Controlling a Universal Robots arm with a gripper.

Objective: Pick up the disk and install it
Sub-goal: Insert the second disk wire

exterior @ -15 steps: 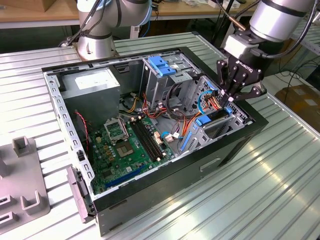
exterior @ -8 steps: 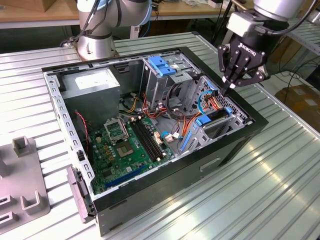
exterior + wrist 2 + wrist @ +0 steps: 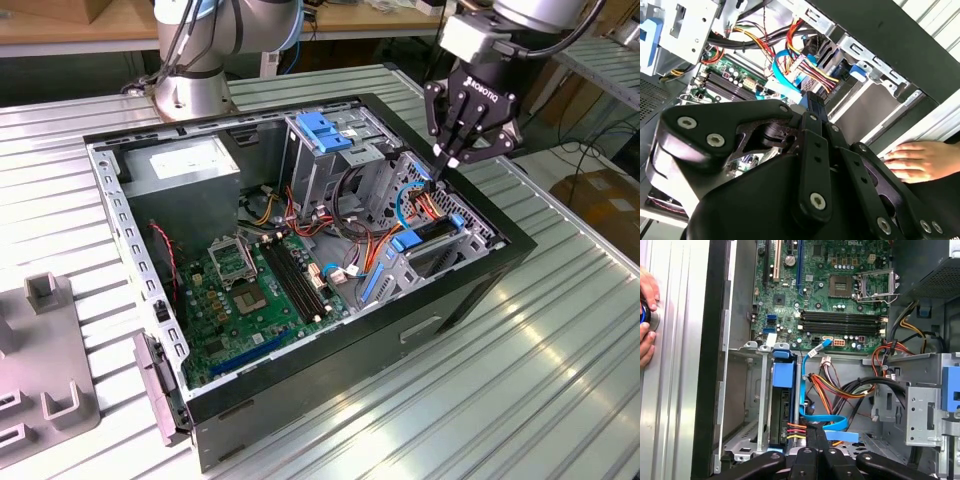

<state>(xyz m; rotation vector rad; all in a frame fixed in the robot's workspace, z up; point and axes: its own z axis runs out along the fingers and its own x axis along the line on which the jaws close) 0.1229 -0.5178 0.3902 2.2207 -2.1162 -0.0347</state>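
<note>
The disk sits in the lower drive cage at the front corner of the open computer case, seen edge-on with blue rail tabs at its ends. Coloured power wires and a blue data cable lead to it. In the first wrist view the disk shows as a dark slab under a blue tab. My gripper hangs just above that cage with its fingertips pressed together and nothing between them. In both wrist views the gripper points down at the cable bundle beside the disk.
A person's hand rests on the table outside the case wall; in the first wrist view the hand is on a round blue-ringed object. The case holds a motherboard, power supply and upper bay with a blue latch. A grey fixture lies at the exterior view's left.
</note>
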